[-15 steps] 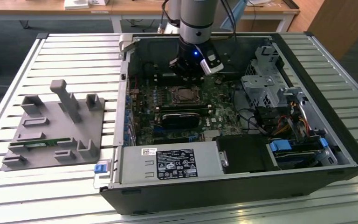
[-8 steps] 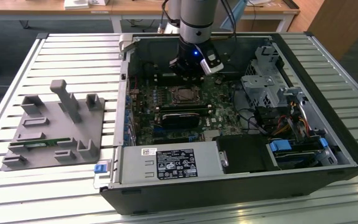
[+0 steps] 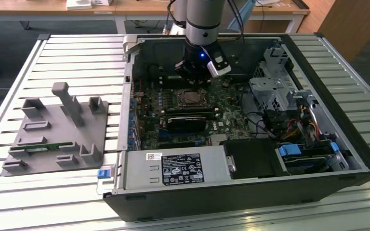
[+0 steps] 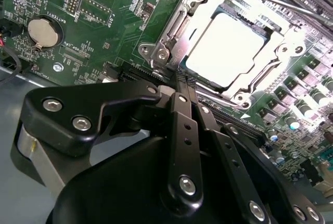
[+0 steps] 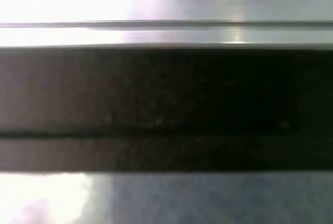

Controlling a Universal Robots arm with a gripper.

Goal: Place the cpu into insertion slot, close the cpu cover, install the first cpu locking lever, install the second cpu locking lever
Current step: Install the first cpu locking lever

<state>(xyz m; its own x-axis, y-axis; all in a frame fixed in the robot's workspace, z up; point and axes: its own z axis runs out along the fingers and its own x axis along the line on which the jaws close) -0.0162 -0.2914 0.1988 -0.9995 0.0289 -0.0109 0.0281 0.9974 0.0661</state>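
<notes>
The cpu point(image 4: 229, 47) lies flat in the insertion slot point(image 3: 190, 98), its pale metal face showing through the square opening of the cpu cover point(image 4: 258, 78). The silver cover lies down over the chip. In the second wrist view my gripper point(image 4: 179, 81) has its two black fingers point(image 4: 183, 130) pressed together, and their tips are at the socket's near corner, beside the silver lever bracket point(image 4: 162, 53). No lever is pinched between them. In the exterior view the gripper point(image 3: 194, 77) hangs inside the open case, just behind the socket.
The motherboard point(image 4: 104, 5) carries a coin battery point(image 4: 44, 30). A black graphics card point(image 3: 186, 124) lies in front of the socket, with a drive cage point(image 3: 271, 91) and cables on the exterior view's right. A grey fixture point(image 3: 59, 130) stands on the slatted table point(image 3: 75, 53).
</notes>
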